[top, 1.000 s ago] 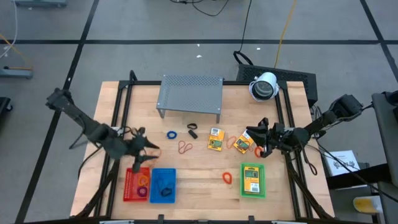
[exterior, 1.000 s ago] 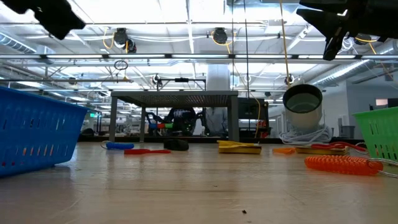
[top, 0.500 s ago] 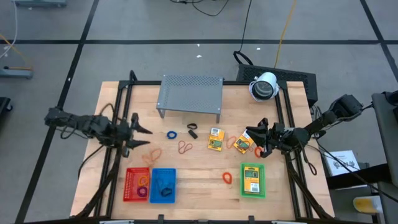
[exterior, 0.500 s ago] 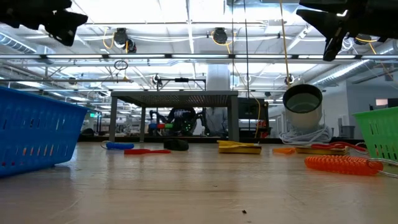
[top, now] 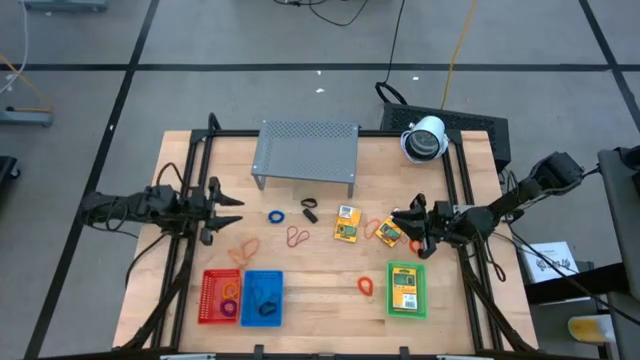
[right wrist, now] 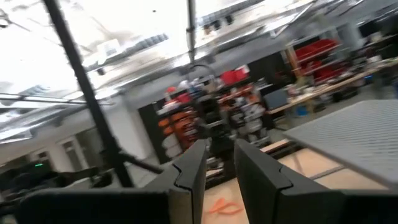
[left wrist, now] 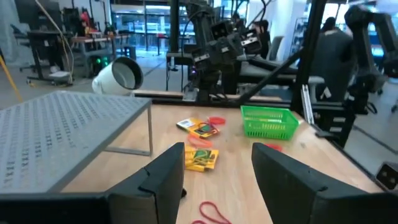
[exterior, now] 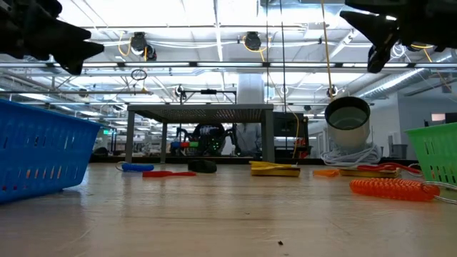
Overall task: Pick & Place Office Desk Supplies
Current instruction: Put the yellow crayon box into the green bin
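baskets line the bench's point(top: 320, 265) near edge: red point(top: 219, 297), blue point(top: 262, 298) and green point(top: 406, 289), some supplies already inside. farther in, the left gripper point(top: 228, 213) hovers with jaws released and empty, just beside an orange rubber-band loop point(top: 243, 247). yellow-orange packets point(top: 347, 224) lie mid-bench. the right gripper point(top: 405, 224) hangs over another packet point(top: 390, 233), jaws narrowly apart, holding nothing visible. judging by this, a fresh pick is beginning; next comes a descent onto a loose item.
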